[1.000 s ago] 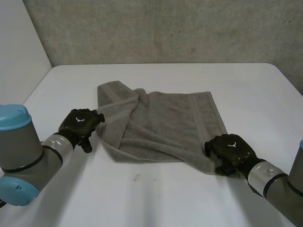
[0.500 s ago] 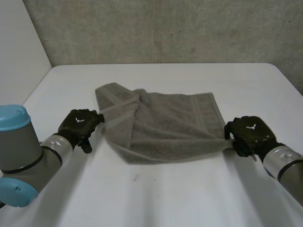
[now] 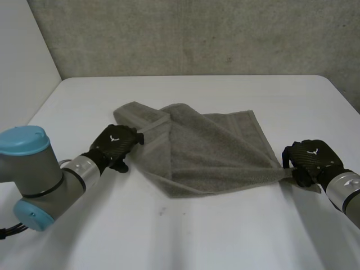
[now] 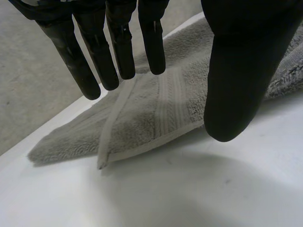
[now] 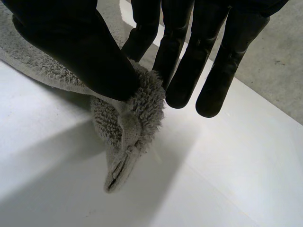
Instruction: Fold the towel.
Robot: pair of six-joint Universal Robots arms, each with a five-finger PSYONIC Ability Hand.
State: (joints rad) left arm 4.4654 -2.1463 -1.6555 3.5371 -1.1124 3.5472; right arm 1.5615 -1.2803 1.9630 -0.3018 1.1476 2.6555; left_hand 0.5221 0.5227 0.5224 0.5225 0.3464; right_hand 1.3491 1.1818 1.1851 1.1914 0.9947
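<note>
Towel: The grey towel [image 3: 208, 152] lay rumpled on the white table [image 3: 225, 236]. Its far left corner was turned over onto itself, and its near right corner was stretched to a point.

Left hand: The left hand [image 3: 115, 145] was at the towel's left edge. In its wrist view the fingers [image 4: 118, 52] were straight and stood well apart from the thumb [image 4: 234, 85]. They were poised over the towel's banded hem with no cloth caught between them.

Right hand: The right hand [image 3: 308, 159] was at the towel's near right corner and clamped on it. The thumb [image 5: 85, 52] pressed a tuft of cloth against the fingers [image 5: 184, 61], and the tip of the corner hung loose below the pinch.

Tension: A taut ridge of cloth ran from the right hand's pinch toward the towel's middle. The left side of the towel lay slack and bunched.

Step in hand: This looked like the spreading stage, before any true fold. One corner was secured, the opposite side was not yet gripped, and the towel was far from square.

Next move: The left hand probably needed to come down and close on the hem at the towel's left edge. Both hands could then draw apart to flatten the cloth and undo the turned-over corner.

Watch for: A pull from the right hand alone would likely drag the whole towel instead of smoothing it.
</note>
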